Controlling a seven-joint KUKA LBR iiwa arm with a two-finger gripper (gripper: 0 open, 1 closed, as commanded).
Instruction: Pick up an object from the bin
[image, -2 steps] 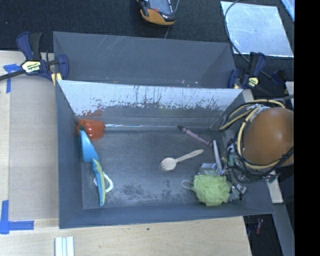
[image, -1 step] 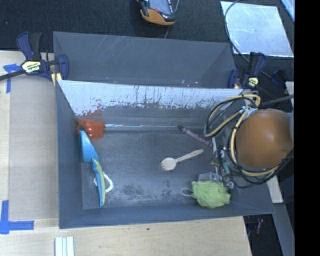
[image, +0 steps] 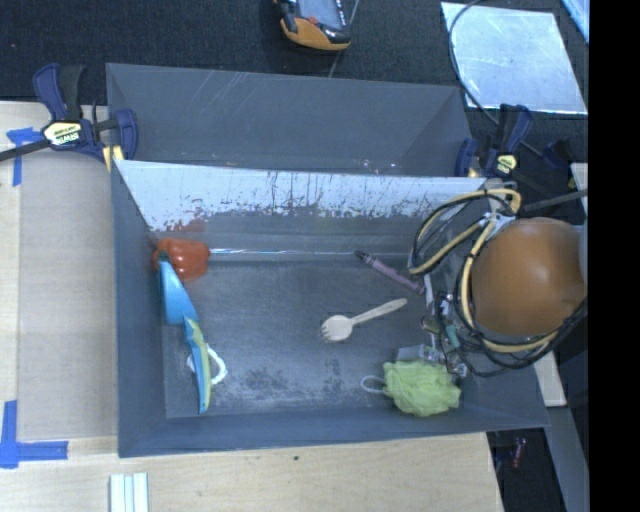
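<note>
My gripper (image: 441, 338) is at the bin's right side, low over the floor and partly hidden under the arm's fittings. Just in front of it, in the front right corner, lies a crumpled light-green cloth-like lump (image: 422, 388) with a small white loop at its left; it seems to touch the gripper's lower end. A pale wooden spoon (image: 360, 318) lies to the gripper's left in the middle of the floor, bowl to the left. A thin dark stick (image: 385, 268) rests near the back wall, close to the arm.
Along the left wall lie an orange-red lump (image: 184, 256), a light-blue scoop-like piece (image: 175, 296) and a blue and yellow thing (image: 203, 365). The arm, with its orange dome and yellow and black cables, covers the right wall.
</note>
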